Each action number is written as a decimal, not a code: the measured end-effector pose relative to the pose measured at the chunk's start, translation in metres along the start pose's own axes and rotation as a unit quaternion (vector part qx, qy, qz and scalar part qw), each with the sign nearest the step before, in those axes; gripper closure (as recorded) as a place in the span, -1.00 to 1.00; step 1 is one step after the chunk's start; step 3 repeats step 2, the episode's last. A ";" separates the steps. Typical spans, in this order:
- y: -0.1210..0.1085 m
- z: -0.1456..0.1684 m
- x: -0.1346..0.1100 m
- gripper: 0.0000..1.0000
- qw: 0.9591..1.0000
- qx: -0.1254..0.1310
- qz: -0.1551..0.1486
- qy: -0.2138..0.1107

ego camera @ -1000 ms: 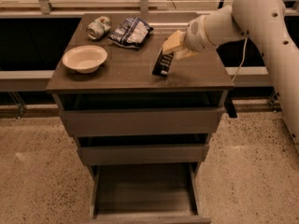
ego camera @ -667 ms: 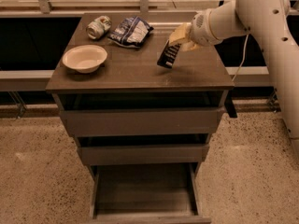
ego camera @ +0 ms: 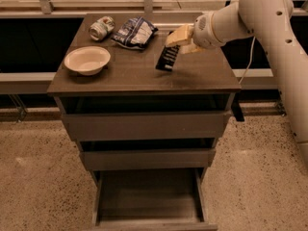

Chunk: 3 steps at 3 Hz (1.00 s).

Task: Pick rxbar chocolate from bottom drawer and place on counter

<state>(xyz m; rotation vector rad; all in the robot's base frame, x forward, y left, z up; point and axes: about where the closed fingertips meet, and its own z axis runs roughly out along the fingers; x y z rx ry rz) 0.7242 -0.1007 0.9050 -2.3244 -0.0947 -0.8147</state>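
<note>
The rxbar chocolate (ego camera: 167, 58), a slim black bar with white lettering, is tilted just below my gripper (ego camera: 179, 41) over the middle right of the counter (ego camera: 134, 76). Its lower end is at or just above the counter top. My gripper is letting go of the bar's upper end. The white arm reaches in from the upper right. The bottom drawer (ego camera: 149, 196) stands pulled open below, and its tray shows nothing inside.
A cream bowl (ego camera: 87, 60) sits at the counter's left. A crushed can (ego camera: 101, 28) and a blue-white snack bag (ego camera: 135, 32) lie at the back. The two upper drawers (ego camera: 144, 129) are partly pulled out. Speckled floor surrounds the cabinet.
The gripper with the bar has shifted slightly toward the back of the counter and then held nearly still; it is now opening, and the bar is still tilted.
</note>
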 end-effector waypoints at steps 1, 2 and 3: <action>-0.001 0.002 -0.001 -0.99 1.000 0.001 0.000 -0.002; -0.001 0.003 -0.001 -1.00 1.000 0.001 -0.001 -0.002; -0.001 0.003 -0.001 -1.00 1.000 0.001 -0.001 -0.002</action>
